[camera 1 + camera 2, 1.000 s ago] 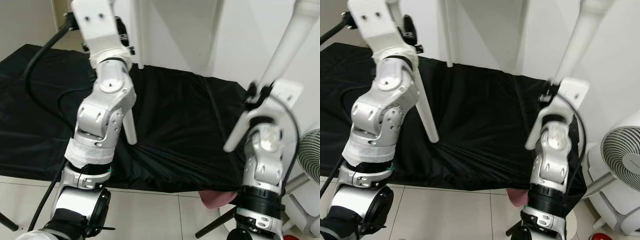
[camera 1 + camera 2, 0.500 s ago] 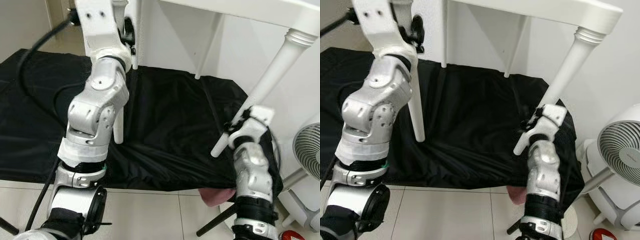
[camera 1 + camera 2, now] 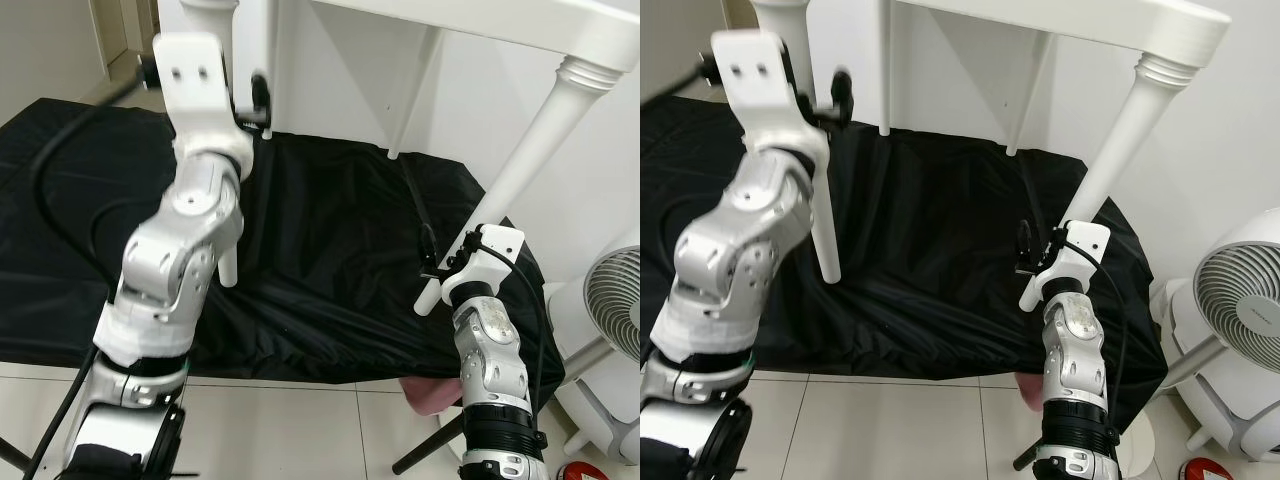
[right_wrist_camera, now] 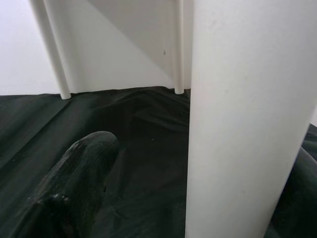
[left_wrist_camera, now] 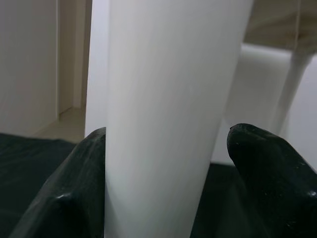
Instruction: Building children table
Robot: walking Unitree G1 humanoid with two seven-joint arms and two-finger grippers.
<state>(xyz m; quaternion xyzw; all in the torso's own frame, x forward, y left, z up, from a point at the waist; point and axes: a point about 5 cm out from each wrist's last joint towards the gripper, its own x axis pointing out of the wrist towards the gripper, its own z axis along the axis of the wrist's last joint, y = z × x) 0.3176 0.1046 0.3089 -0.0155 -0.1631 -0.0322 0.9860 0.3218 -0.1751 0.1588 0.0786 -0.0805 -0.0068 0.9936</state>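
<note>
Nearest to me, at the foot of the head views, my two silver arms rise over the pale tiled floor (image 3: 300, 420). A pink thing (image 3: 432, 395) peeks out from under the edge of the black cloth (image 3: 340, 250) beside my right arm, and a white fan (image 3: 1240, 300) stands on my right. My right gripper (image 4: 198, 163) is at the near right leg (image 3: 520, 165) of the white children's table (image 3: 1080, 18), low on the leg just above the cloth. In the right wrist view that leg (image 4: 247, 114) stands close before the camera with one black finger (image 4: 79, 173) off to its side and a gap between them; the other finger is partly hidden behind the leg, so I cannot tell whether this gripper is closed on it or spread. My left gripper (image 5: 163, 163) is higher, at the near left leg (image 3: 820, 215), whose foot stands on the cloth. In the left wrist view my fingers (image 5: 74, 183) sit on either side of that leg (image 5: 168, 99); one touches it, the other seems a little apart, so the pinch looks loose at best. Farther off, the two rear legs (image 3: 412, 90) come down to the far edge of the cloth, and behind them is a white wall (image 3: 970, 80).
</note>
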